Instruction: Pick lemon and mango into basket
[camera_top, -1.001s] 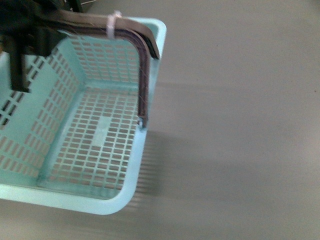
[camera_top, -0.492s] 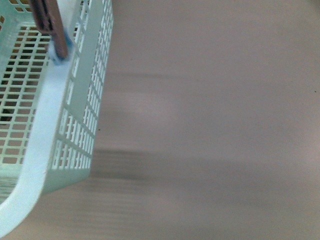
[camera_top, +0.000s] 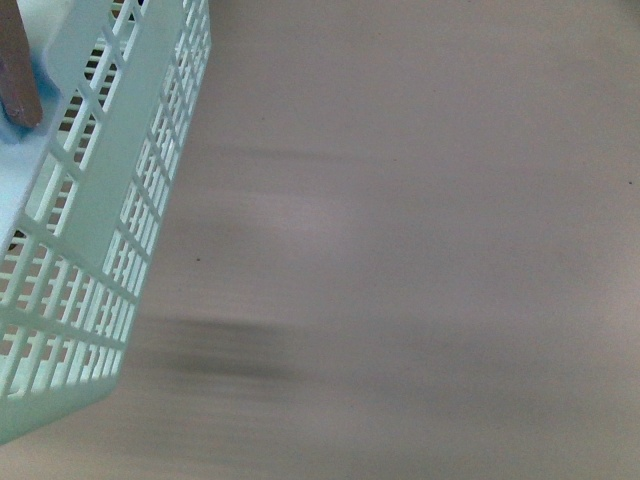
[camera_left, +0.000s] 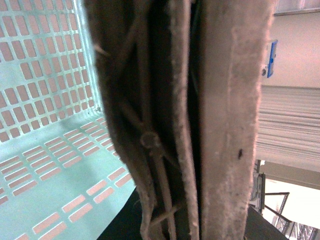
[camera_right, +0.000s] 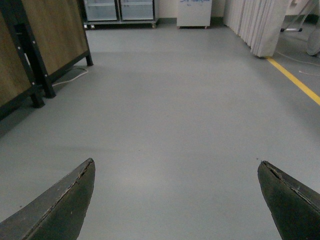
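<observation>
The right claw (camera_right: 176, 161) has 2 dark, tapered fingers (camera_right: 65, 210) with scuffed, pale edges.

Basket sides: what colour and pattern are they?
The basket is light teal, with rows of rectangular slots; the front view shows it best.

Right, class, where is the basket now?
In the front view the basket fills the far left edge, tilted, with bare floor to its right. The left wrist view shows its slotted inside behind the brown handle.
</observation>
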